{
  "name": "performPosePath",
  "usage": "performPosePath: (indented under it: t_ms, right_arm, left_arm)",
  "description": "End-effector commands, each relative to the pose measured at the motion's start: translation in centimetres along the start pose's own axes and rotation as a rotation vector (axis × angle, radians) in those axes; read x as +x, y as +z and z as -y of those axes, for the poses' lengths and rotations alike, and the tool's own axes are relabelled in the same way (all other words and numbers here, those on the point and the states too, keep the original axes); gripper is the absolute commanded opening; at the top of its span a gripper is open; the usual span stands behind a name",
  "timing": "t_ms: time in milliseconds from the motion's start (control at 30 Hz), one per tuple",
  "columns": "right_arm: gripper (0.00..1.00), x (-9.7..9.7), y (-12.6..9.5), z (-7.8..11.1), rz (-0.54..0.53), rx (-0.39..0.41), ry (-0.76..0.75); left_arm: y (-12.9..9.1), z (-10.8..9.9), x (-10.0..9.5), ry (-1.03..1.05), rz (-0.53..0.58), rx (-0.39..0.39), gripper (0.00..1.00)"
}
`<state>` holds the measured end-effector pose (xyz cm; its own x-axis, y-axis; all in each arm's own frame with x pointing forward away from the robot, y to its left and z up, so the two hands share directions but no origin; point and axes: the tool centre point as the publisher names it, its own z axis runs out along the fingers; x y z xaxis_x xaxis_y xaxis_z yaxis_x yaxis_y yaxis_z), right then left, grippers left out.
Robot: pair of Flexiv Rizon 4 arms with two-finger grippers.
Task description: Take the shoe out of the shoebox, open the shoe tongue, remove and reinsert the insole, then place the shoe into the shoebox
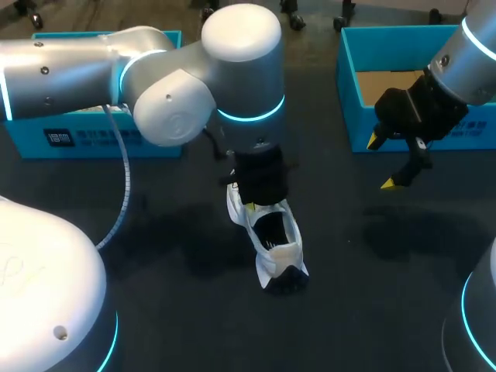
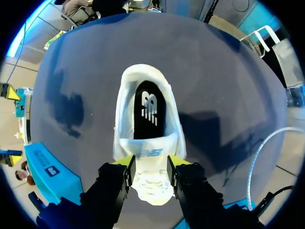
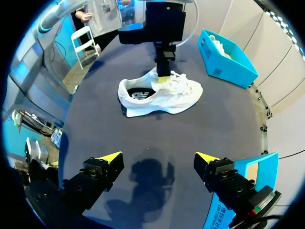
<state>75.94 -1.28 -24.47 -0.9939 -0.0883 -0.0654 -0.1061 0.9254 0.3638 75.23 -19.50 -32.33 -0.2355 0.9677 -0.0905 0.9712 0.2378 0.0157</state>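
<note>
Gaping white shoe (image 1: 284,251) shows its black insole (image 2: 148,112).

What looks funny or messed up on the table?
Nothing is spilled or broken. The only odd-looking bit is the tongue of the shoe, which the left hand pinches and holds back from the opening. The dark insole lies flat inside, and the shoe stands upright on the table.

Robot lab — arms (image 1: 77,70) over black table (image 1: 364,263)
</note>
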Motion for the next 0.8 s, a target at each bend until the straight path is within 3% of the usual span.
performPosePath:
  t_ms: [33, 467, 800]
  right_arm:
    - [1.00, 0.0, 0.1, 0.0, 0.001, 0.002, 0.000]
    - [1.00, 0.0, 0.1, 0.0, 0.001, 0.002, 0.000]
    - [1.00, 0.0, 0.1, 0.0, 0.001, 0.002, 0.000]
  left_arm:
    - [0.4, 0.2, 0.1, 0.013, -0.014, -0.003, 0.40]
    - [0.3, 0.3, -1.3, 0.002, 0.003, 0.020, 0.44]
    - [2.5, 2.0, -1.1, -0.042, -0.009, 0.040, 0.45]
